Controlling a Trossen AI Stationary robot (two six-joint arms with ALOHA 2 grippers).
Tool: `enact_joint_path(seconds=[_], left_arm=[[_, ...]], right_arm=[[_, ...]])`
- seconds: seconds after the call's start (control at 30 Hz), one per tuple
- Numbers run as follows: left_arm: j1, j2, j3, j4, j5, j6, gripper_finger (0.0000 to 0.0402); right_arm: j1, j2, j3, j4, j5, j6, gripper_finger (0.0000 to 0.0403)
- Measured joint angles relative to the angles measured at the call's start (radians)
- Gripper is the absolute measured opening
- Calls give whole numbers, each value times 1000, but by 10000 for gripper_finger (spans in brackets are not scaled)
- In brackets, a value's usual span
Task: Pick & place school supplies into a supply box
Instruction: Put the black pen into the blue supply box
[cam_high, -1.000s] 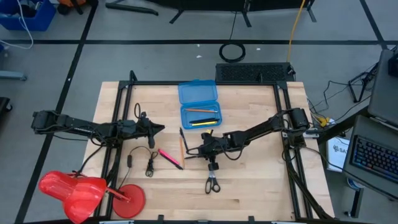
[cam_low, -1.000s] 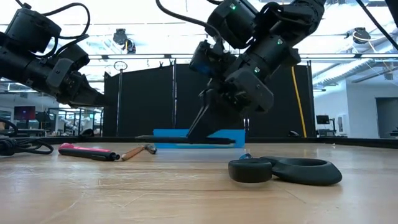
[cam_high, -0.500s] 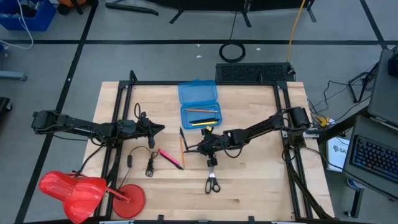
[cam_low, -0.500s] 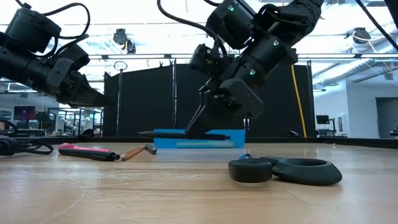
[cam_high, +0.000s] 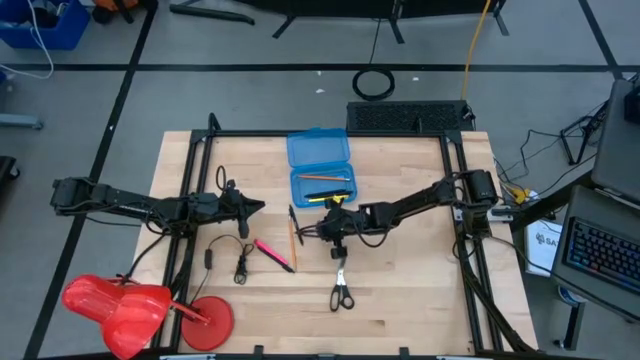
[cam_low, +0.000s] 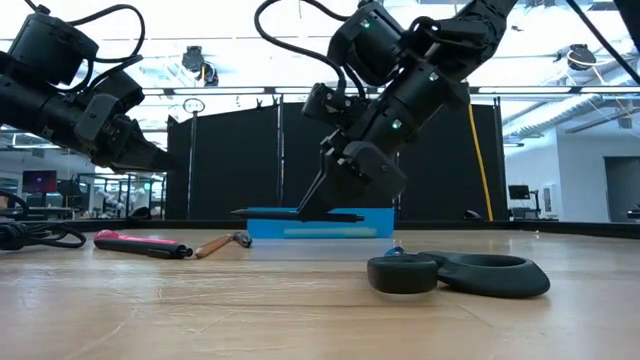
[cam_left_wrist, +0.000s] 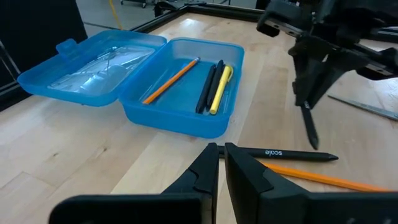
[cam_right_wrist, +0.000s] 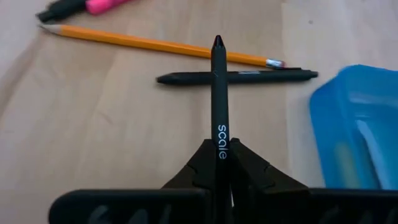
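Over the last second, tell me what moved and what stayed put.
The right gripper, shut on a black pen, carried it toward the blue pencil case, away from the scissors. Nothing was taken hold of or let go. The left gripper, scissors, pencil case and the supplies on the table stayed where they were.

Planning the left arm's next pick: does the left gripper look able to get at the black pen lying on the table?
Probably yes: the black pen lies bare just ahead of the left gripper, nothing between them.

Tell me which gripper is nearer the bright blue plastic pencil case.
Right. The right gripper, shut on a black pen, is just in front of the pencil case; the left gripper waits farther off to its side.
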Motion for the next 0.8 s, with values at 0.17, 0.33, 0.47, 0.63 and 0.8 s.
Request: enact_joint_path(seconds=[0.17,0.33,0.47,0.63,0.8], left_arm=[[0,0,0,0,0,1,31],[0,0,0,0,0,10,31],[0,0,0,0,0,11,31],[0,0,0,-2,1,13,31],[0,0,0,-2,1,13,31]], right_arm=[[-19,0,0,8,66,-42,13],[-44,-6,0,15,97,-69,13],[-51,-27,0,37,148,-112,13],[-54,-64,0,55,236,-174,13],[-94,-74,1,83,288,-213,13]])
